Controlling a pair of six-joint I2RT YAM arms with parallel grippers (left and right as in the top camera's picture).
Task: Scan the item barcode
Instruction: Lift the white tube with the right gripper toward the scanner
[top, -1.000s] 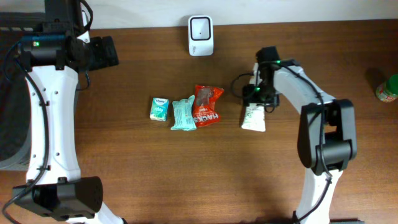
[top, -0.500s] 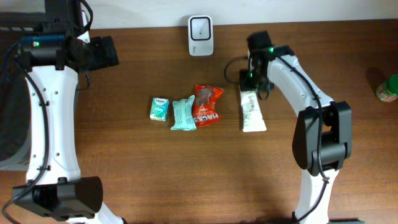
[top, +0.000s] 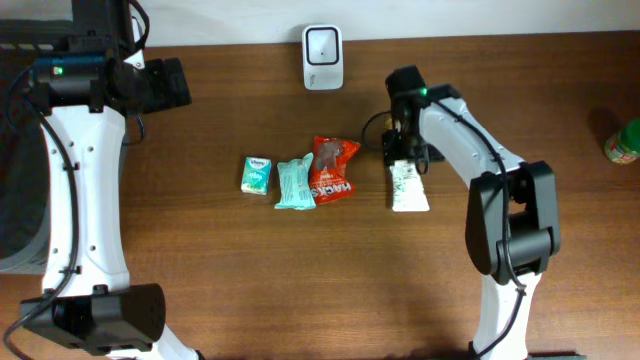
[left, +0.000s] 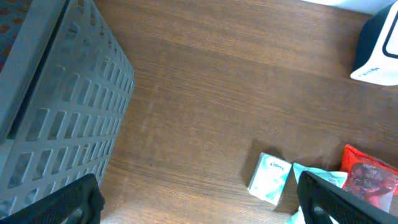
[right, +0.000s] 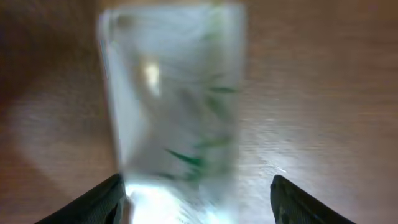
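White-and-green plastic packet (top: 409, 188) lies off-centre inside the parted jaws of the black right gripper (right: 198, 190); centre before clamping

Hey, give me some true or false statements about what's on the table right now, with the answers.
The red packet lies between the teal packet and the white pack. True.
The left gripper holds an item. False: it is open and empty.
The scanner stands apart from the items, near the back edge. True.
The right gripper is over the red packet. False: it is over the white pack, jaws open.
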